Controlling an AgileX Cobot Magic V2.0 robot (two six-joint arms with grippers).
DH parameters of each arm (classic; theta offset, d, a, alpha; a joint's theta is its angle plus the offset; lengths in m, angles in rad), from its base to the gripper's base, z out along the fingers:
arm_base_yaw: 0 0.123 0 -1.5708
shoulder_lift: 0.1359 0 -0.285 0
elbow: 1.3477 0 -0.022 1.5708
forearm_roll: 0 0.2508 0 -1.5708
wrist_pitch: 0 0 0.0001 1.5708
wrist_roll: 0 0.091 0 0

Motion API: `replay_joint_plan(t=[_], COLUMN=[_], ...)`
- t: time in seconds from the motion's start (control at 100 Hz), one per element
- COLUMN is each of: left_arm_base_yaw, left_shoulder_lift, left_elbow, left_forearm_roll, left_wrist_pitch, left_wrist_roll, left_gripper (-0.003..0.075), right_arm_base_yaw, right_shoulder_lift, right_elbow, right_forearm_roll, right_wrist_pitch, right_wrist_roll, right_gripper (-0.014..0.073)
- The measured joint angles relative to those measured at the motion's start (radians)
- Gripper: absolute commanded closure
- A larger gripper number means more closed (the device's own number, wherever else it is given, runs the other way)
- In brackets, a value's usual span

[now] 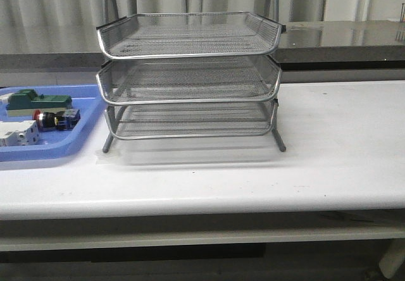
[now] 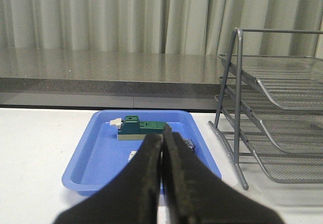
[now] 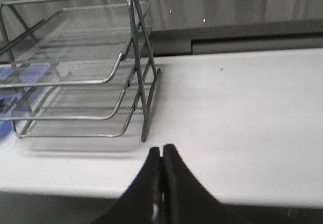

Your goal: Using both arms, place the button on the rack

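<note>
The button (image 1: 56,119), red head and black body, lies in the blue tray (image 1: 82,138) at the table's left. The silver three-tier wire rack (image 1: 190,72) stands at mid table; it also shows in the left wrist view (image 2: 272,113) and the right wrist view (image 3: 75,82). My left gripper (image 2: 162,135) is shut and empty, back from the tray near the front edge; its fingers hide most of the button, of which only a bit (image 2: 189,144) shows. My right gripper (image 3: 162,148) is shut and empty over the table's front edge, right of the rack. Neither arm shows in the front view.
In the blue tray (image 2: 86,158) lie a green block (image 1: 35,100), seen also in the left wrist view (image 2: 141,128), and a white breaker (image 1: 18,132). A grey counter (image 1: 342,37) runs behind the table. White tabletop (image 1: 342,142) lies right of the rack.
</note>
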Motion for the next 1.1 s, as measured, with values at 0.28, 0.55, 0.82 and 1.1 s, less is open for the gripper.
replay_joint_plan(t=[0.28,0.55,0.82,1.1], left_arm_base_yaw=[0.000,0.000,0.000,0.000], left_shoulder_lift=[0.000,0.000,0.000,0.000], left_elbow=[0.000,0.000,0.000,0.000], left_forearm_roll=[0.000,0.000,0.000,0.000], left_wrist_pitch=[0.000,0.000,0.000,0.000], left_wrist_roll=[0.000,0.000,0.000,0.000], left_gripper=[0.0716,0.0716,0.0716,0.0716], right_arm_base_yaw=[0.000,0.000,0.000,0.000], right_shoulder_lift=[0.276,0.421,0.479,0.491], right_elbow=[-0.175,-0.177,-0.177,-0.179], right_forearm_roll=[0.024,0.089,0.177,0.263], right_wrist_pitch=[0.206,0.218,0.206,0.130], right_wrist_roll=[0.000,0.000,0.000,0.000], right_gripper=[0.0660,0.0659,0.0307,0.0086])
